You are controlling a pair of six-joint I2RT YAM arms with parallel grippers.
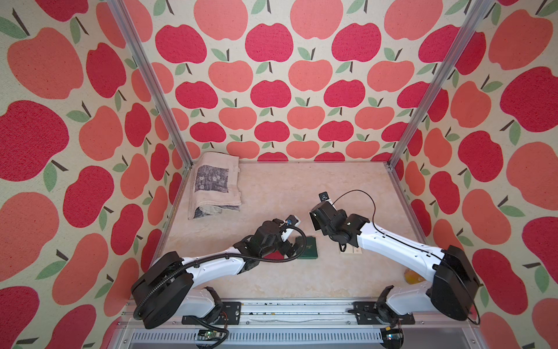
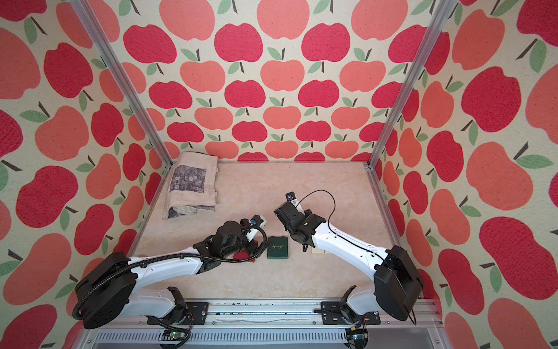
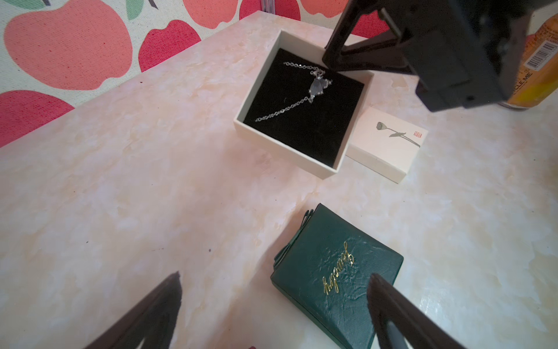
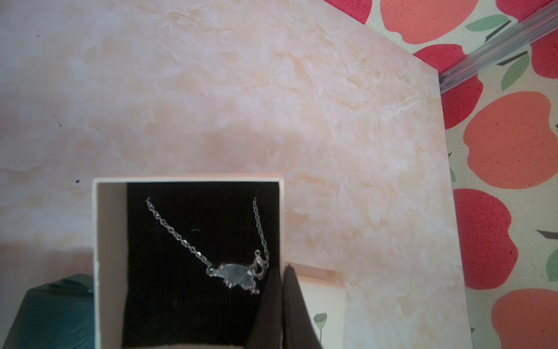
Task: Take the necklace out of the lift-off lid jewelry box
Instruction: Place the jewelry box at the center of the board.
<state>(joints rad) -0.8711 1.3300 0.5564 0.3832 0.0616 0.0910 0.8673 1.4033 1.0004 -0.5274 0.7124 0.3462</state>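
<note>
The cream lift-off lid jewelry box (image 3: 280,151) is held open above the marble table by my right gripper, its black pad showing. A silver necklace (image 3: 317,86) with a pale winged pendant lies on that pad, chain ends tucked in; the right wrist view also shows the necklace (image 4: 234,273) inside the box (image 4: 110,241). The box's lid (image 3: 383,148), white with a lotus drawing, lies flat on the table. My right gripper (image 4: 283,267) is shut, its tips at the box's rim next to the pendant, pinching the wall. My left gripper (image 3: 275,275) hangs open over the table.
A closed dark green case (image 3: 338,272) with gold script lies by the left gripper, seen in both top views (image 1: 306,248). A red item (image 1: 273,256) sits under the left arm. An orange can (image 3: 540,60) stands front right; a folded towel (image 1: 216,184) lies back left.
</note>
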